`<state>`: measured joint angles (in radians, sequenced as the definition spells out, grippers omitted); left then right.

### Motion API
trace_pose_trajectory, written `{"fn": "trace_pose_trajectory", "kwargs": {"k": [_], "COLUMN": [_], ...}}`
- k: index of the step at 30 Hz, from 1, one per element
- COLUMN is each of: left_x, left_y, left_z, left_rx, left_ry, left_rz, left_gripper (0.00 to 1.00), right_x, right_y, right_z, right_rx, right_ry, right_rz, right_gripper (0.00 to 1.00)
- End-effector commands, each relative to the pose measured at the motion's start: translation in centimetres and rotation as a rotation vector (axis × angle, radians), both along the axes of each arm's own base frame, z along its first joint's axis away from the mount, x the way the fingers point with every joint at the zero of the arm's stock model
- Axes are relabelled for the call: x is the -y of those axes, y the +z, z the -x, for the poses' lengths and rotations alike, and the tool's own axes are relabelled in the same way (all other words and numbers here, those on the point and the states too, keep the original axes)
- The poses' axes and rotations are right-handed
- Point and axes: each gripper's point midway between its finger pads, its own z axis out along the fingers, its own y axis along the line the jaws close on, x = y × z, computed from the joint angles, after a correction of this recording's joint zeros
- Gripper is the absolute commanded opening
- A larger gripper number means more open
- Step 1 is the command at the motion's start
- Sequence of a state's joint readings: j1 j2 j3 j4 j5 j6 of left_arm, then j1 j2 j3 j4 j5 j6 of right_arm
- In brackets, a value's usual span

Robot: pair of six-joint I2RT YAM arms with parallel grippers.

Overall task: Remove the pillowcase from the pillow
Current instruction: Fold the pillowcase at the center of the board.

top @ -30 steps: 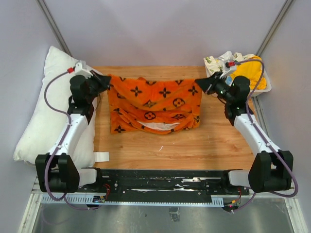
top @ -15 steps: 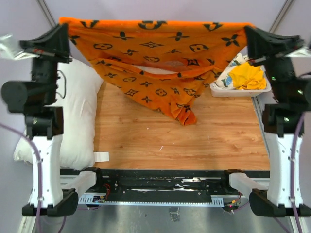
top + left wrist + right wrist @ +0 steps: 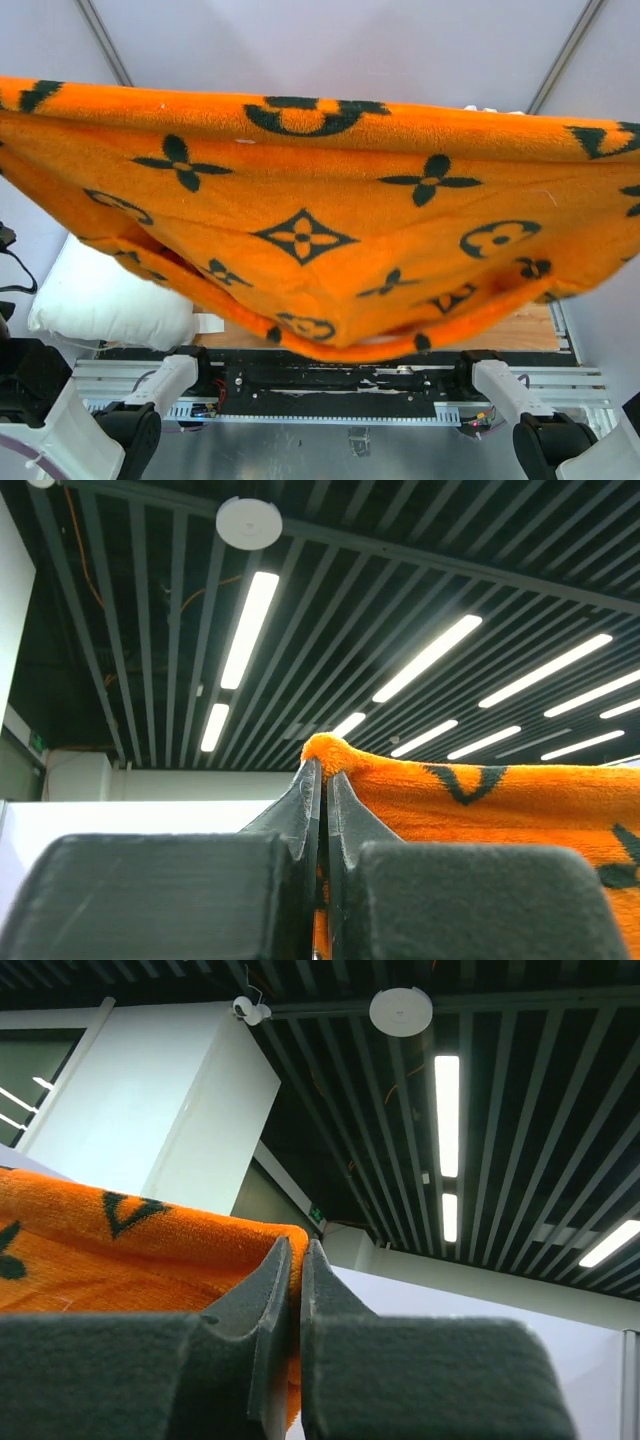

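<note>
The orange pillowcase (image 3: 320,220) with black motifs is stretched wide and held high, filling most of the top view close to the camera. The white pillow (image 3: 105,300) lies bare at the left, outside the case, partly hidden behind it. My left gripper (image 3: 324,770) points up at the ceiling and is shut on one corner of the pillowcase (image 3: 480,800). My right gripper (image 3: 297,1250) also points up and is shut on the other corner of the pillowcase (image 3: 120,1250). Neither gripper shows in the top view.
The wooden table (image 3: 520,330) shows only as strips at the lower left and lower right under the cloth. The arm bases (image 3: 150,385) and the black rail (image 3: 340,375) run along the near edge. The bin of cloths at the back right is hidden.
Both arms have lifted the pillowcase far higher, from over the table a second ago up toward the camera, so it now blocks most of the top view.
</note>
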<state>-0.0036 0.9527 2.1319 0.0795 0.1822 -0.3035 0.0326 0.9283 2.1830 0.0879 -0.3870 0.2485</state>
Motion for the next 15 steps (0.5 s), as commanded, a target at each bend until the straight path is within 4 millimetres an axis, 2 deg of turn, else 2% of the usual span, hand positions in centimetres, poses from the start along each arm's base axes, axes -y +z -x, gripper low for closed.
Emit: {"fn": "trace_pose_trajectory", "kwargs": {"k": [1,5,8,11,15], "left_x": [-1.4,-1.5,-1.9,-2.4,-2.8], "left_y": [0.0,0.4,0.4,-0.7,-4.3], "left_z": [-5.8,-8.9,-12.3,-16.9,-24.4], "left_rx": [-0.107,-0.137,-0.175,-0.245,-0.363], "left_ry": [0.076,0.089,0.127,0.164,0.19], "left_rz": [0.043,0.043,0.046,0.05,0.051], "left_gripper": [0.0,0.0,0.0,0.0,0.0], "right_x": [2.3,2.4,2.4,2.1,1.5], "right_y": [0.5,0.9,1.0,0.3,-2.6], "right_z": [-4.4,-7.0,-10.3,-15.6,-24.6], "right_rx": [-0.08,-0.108,-0.144,-0.219,-0.359], "right_ry": [-0.114,-0.121,-0.135,-0.15,-0.161], "right_rz": [-0.081,-0.084,-0.083,-0.076,-0.06], "right_gripper": [0.01,0.01,0.01,0.01,0.01]}}
